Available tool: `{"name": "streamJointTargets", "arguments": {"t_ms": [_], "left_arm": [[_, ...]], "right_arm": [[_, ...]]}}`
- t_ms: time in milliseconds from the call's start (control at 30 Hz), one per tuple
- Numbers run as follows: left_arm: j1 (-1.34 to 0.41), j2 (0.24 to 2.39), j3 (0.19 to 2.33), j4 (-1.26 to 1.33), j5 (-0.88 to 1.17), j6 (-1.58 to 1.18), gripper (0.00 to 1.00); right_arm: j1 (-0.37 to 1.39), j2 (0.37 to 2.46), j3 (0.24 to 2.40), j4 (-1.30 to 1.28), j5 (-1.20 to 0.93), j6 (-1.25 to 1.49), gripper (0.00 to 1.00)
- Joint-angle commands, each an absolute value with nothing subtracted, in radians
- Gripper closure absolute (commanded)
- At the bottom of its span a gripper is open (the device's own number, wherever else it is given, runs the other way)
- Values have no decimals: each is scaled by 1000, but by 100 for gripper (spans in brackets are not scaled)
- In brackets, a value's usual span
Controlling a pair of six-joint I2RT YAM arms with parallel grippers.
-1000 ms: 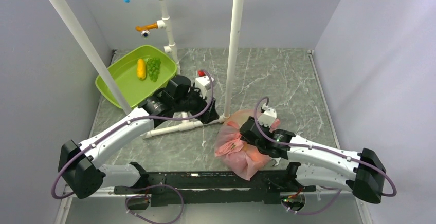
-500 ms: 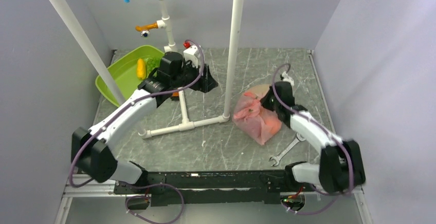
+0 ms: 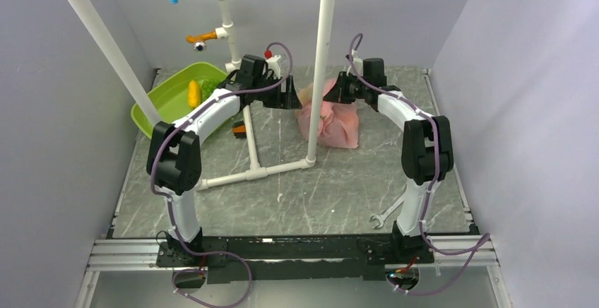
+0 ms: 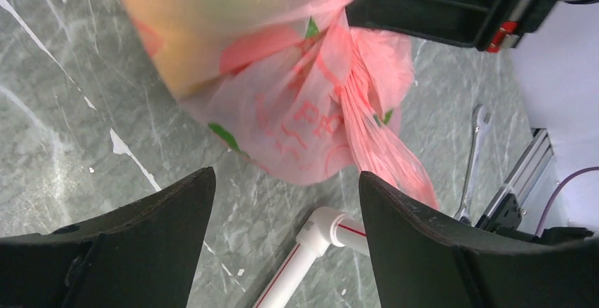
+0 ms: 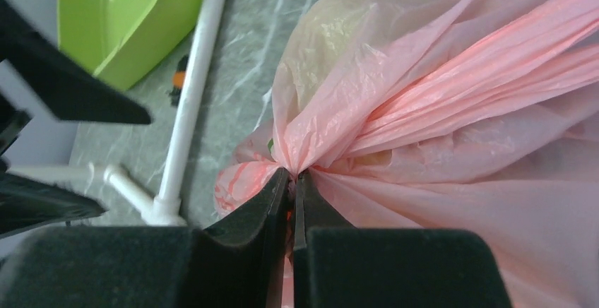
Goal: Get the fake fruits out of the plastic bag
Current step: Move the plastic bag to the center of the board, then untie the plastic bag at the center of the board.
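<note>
Plastic bag (image 3: 332,121) is lying just right of the white pole (image 3: 319,75); lifted or resting on the desk, can't tell. Fake fruits (image 4: 201,11) are showing through the film, none out yet. Your right pincer (image 5: 292,177) is clamping the bunched neck. Your left pincer (image 4: 282,181) is gaping wide, just left of the pole, facing the bag.

Step, likely: opening the bag. Next you're probably needing the left to catch loose film and spread the mouth.

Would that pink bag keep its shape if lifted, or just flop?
Probably floppy: the bag gathers into thin pleats where the right gripper pinches it. It would likely sag when lifted, since its body is loose and creased.
</note>
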State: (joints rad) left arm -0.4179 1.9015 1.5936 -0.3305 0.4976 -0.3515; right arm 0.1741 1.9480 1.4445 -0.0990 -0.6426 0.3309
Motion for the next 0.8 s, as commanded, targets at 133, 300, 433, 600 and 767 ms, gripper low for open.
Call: {"name": "streamJointTargets", "arguments": {"t_ms": [133, 300, 433, 600, 767], "left_arm": [[-416, 1981, 1647, -357, 590, -306, 20], [-416, 1986, 1625, -340, 595, -324, 28], [-416, 1982, 1629, -355, 597, -344, 37], [-416, 1976, 1618, -345, 608, -353, 51], [-416, 2000, 1625, -357, 647, -377, 46]], "right_arm": [[276, 1975, 1524, -169, -877, 190, 100], [322, 1949, 1511, -181, -796, 198, 89], [334, 1916, 1475, -143, -751, 257, 72], [356, 1869, 1455, -211, -553, 292, 52], [355, 1794, 1376, -189, -479, 358, 35]]}}
